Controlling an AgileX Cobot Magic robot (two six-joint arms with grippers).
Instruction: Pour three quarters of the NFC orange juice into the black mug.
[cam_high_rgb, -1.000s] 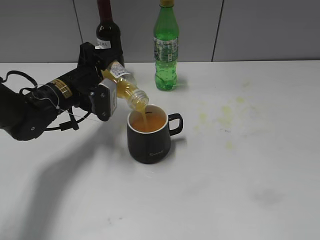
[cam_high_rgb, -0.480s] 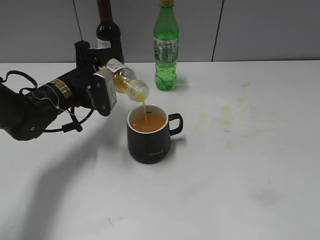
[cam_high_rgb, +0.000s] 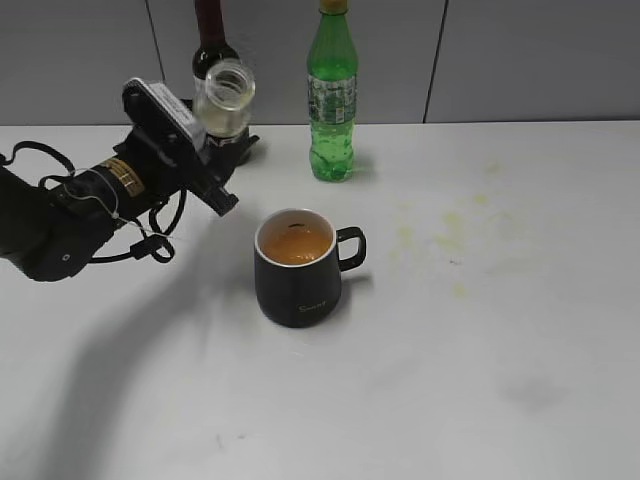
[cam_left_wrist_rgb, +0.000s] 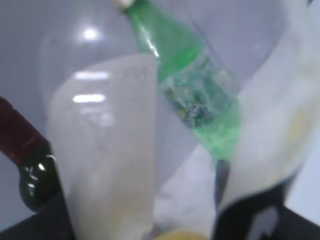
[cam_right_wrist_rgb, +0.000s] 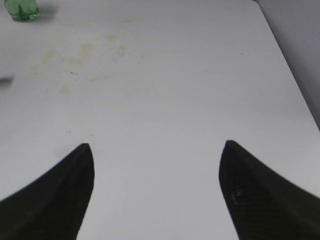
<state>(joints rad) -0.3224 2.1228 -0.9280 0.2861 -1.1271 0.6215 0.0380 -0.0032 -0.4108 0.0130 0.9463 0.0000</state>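
My left gripper (cam_high_rgb: 205, 150) is shut on the NFC orange juice bottle (cam_high_rgb: 224, 98), now tipped back with its open neck up, left of and behind the black mug (cam_high_rgb: 298, 266). The bottle looks nearly clear; its label is hidden. In the left wrist view the bottle (cam_left_wrist_rgb: 107, 150) fills the frame, blurred, with a little orange at the bottom edge. The mug stands on the table, handle to the right, holding orange juice close to its rim. My right gripper (cam_right_wrist_rgb: 156, 170) is open and empty over bare table; it does not show in the exterior view.
A tall green bottle (cam_high_rgb: 331, 95) stands behind the mug, also in the left wrist view (cam_left_wrist_rgb: 197, 95). A dark wine bottle (cam_high_rgb: 212, 45) stands behind my left gripper. Yellowish juice stains (cam_high_rgb: 445, 235) mark the white table right of the mug.
The bottle swung from tipped over the mug, pouring a stream, back up and to the left. The stream has stopped. The mug has not moved.
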